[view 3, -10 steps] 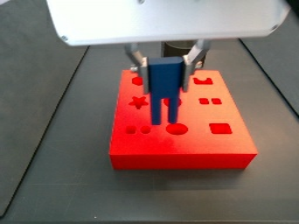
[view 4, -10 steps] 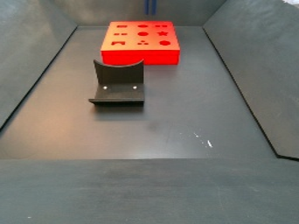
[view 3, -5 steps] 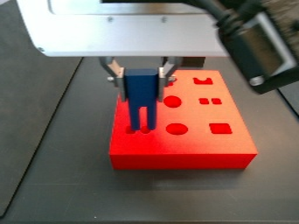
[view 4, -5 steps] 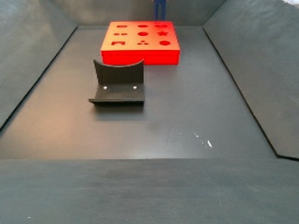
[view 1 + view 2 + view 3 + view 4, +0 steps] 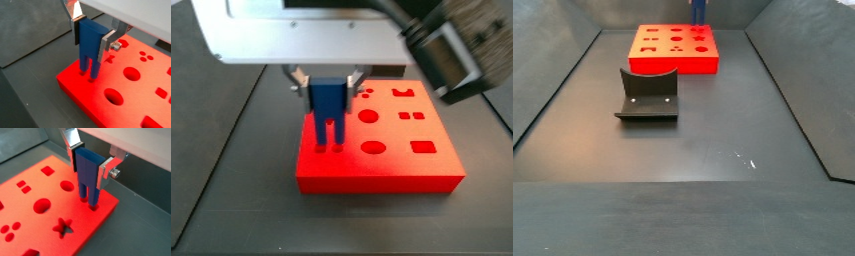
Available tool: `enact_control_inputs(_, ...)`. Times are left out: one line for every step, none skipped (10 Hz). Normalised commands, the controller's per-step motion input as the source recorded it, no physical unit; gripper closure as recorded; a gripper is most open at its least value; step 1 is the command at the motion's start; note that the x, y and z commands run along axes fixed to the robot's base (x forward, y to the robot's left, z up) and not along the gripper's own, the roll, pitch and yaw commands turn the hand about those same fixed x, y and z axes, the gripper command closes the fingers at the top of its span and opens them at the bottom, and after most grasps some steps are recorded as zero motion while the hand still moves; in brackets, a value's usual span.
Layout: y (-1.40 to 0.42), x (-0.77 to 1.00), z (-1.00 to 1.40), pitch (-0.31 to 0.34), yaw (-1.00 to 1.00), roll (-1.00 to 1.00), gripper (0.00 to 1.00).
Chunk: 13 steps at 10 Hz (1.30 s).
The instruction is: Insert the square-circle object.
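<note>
The square-circle object (image 5: pixel 89 42) is a small blue piece with two parallel legs, held upright between my gripper's silver fingers (image 5: pixel 107 44). My gripper (image 5: pixel 91 35) is shut on its upper body, over the red block (image 5: pixel 73 84) near one corner. It also shows in the other wrist view (image 5: pixel 90 162) and in a side view (image 5: pixel 329 88). The legs' tips (image 5: pixel 90 203) hover just above the red block's top (image 5: pixel 87 228) at two small holes. In a side view the blue piece (image 5: pixel 698 10) shows only at the frame's edge, above the red block (image 5: pixel 673 62).
The red block (image 5: pixel 385 182) has several other shaped holes: circles, squares and a star. The dark fixture (image 5: pixel 647 95) stands on the grey floor in front of the block, apart from it. Sloping grey walls bound the floor on both sides.
My gripper has carried the blue piece sideways across the block and lowered it. Its legs are now just above the block's top at the small holes near the corner.
</note>
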Motion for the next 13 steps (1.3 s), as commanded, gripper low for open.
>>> enact_control_inputs(0.00, -0.13, -0.13, 0.000, 0.00, 0.05, 1.00)
enact_control_inputs(-0.01, 0.04, -0.10, 0.000, 0.03, 0.00, 1.00)
enact_control_inputs(0.00, 0.28, -0.11, 0.000, 0.08, 0.00, 1.00)
enact_control_inputs(0.00, 0.24, -0.09, 0.000, 0.10, 0.00, 1.00)
enact_control_inputs(0.00, 0.19, -0.11, 0.000, 0.09, 0.00, 1.00)
enact_control_inputs(0.00, 0.00, -0.19, 0.000, 0.03, 0.06, 1.00)
enact_control_inputs(0.00, -0.14, -0.19, 0.000, 0.00, 0.06, 1.00)
enact_control_inputs(0.00, -0.29, -0.17, 0.000, 0.00, 0.03, 1.00)
enact_control_inputs(-0.01, -0.15, -0.17, -0.006, -0.01, 0.00, 1.00)
enact_control_inputs(-0.10, 0.03, -0.13, -0.031, 0.00, 0.00, 1.00)
enact_control_inputs(-0.12, 0.22, -0.11, -0.039, 0.05, -0.01, 1.00)
enact_control_inputs(-0.05, 0.27, -0.14, -0.034, 0.07, 0.00, 1.00)
enact_control_inputs(-0.01, 0.30, -0.15, -0.024, 0.07, 0.00, 1.00)
